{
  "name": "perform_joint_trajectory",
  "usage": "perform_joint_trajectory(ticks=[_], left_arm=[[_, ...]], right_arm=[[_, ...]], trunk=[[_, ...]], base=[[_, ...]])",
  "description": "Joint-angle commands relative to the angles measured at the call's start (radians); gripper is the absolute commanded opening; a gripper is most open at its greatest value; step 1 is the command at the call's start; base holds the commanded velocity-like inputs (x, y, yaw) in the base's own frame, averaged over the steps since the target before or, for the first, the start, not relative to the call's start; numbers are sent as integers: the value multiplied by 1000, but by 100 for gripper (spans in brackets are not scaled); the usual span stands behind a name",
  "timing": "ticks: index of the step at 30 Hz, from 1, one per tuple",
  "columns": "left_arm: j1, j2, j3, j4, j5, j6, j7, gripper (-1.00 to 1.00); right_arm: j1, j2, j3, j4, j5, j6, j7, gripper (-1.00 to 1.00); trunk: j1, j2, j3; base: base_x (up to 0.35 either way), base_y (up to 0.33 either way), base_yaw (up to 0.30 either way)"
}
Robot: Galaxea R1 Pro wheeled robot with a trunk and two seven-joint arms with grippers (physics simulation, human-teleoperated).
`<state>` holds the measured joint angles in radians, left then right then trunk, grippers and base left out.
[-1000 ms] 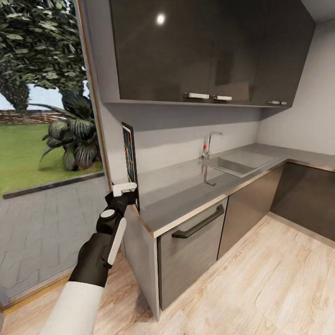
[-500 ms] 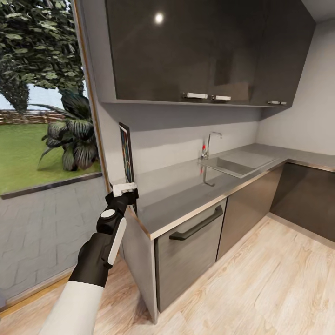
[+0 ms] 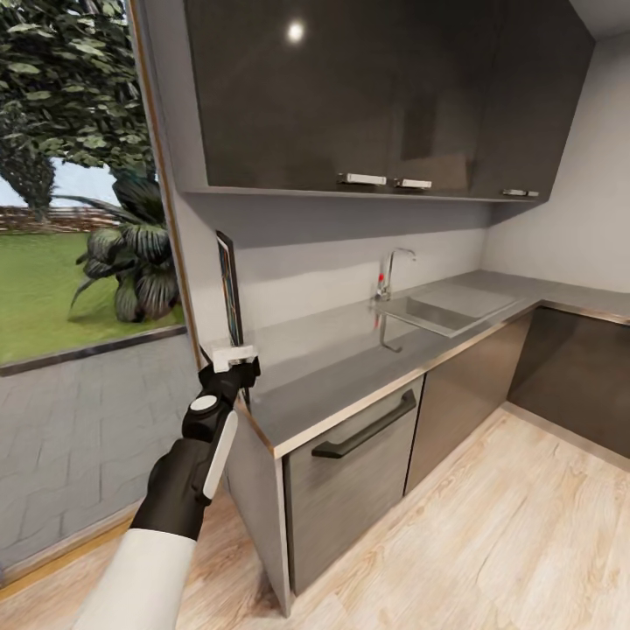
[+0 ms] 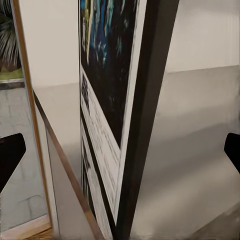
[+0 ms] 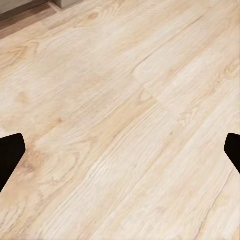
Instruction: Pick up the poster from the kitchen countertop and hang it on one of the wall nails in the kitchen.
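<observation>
The poster (image 3: 229,289) stands upright and edge-on at the left end of the kitchen countertop (image 3: 350,350), its black frame and white border facing me. My left gripper (image 3: 238,374) is at the poster's lower corner by the counter's end. In the left wrist view the poster (image 4: 107,75) rises between the two dark fingertips (image 4: 10,157), which stay far apart and clear of the frame, so the left gripper (image 4: 120,155) is open. My right gripper (image 5: 120,155) hangs open over the wooden floor (image 5: 125,100), holding nothing.
Dark wall cabinets (image 3: 367,96) hang above the counter. A sink (image 3: 442,306) with a chrome tap (image 3: 389,267) sits further right. A dishwasher front with a black handle (image 3: 363,424) is below. A large window (image 3: 79,219) borders the counter's left end.
The whole head view has shifted, so the counter and poster sit further left in the picture and the poster looks more edge-on. My left gripper stays by the poster's lower corner.
</observation>
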<state>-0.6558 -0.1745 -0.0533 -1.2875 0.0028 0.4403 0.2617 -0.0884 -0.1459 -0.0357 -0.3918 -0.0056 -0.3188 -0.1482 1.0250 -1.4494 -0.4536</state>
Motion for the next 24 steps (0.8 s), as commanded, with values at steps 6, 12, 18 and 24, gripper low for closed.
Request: perform_joint_trajectory(ticks=[6,12,18,24], left_arm=[[-1,0,-2,58,-1,-43,5,100],[-1,0,-1,65,-1,-63,5,100],[-1,0,-1,65,-1,-66,5,100],[-1,0,-1,65,-1,-66,5,100]], right_arm=[[-1,0,-1,1,-1,-3,-1,100],[-1,0,-1,2,0,-3,-1,100],[-1,0,-1,2,0,-3,-1,100],[-1,0,-1,2,0,-3,-1,100]], trunk=[[0,-1,-1],[0,-1,-1],[0,-1,-1],[0,-1,-1]], base=[[5,-4,0],[0,0,0],[55,0,0],[89,0,0]])
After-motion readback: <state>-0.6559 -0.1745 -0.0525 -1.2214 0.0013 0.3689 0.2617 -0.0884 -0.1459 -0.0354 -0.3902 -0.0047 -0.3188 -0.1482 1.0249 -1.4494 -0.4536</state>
